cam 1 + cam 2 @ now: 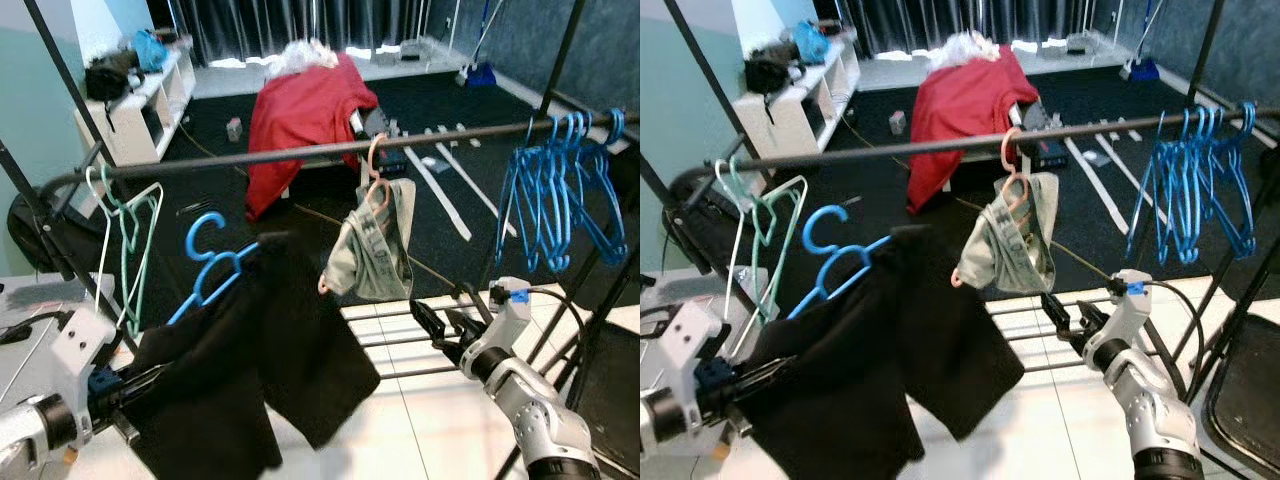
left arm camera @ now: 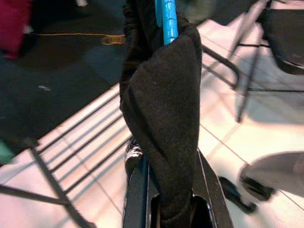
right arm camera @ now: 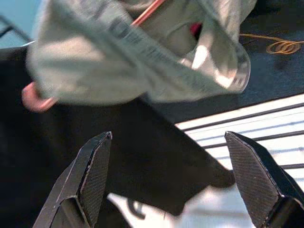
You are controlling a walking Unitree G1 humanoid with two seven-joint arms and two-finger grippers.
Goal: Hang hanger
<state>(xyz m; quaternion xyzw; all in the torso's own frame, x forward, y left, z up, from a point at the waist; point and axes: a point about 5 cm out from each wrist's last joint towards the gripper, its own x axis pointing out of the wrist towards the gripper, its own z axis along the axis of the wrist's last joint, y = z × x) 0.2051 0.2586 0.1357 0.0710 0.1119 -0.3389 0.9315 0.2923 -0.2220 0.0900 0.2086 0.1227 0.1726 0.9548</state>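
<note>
Both arms are silver with ribbed, jointed segments. The right pincer (image 1: 432,327) has two long black fingers (image 3: 90,178) with a woven texture, a white wrist block with a blue tab and a black cable. The left pincer (image 2: 173,199) is black behind a white wrist block.

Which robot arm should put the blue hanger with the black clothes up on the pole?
Probably the left. The left gripper already clamps the black garment draped on the blue hanger, whose hook sits just below the rail. The right gripper is open and empty, beneath the grey-green garment.
</note>
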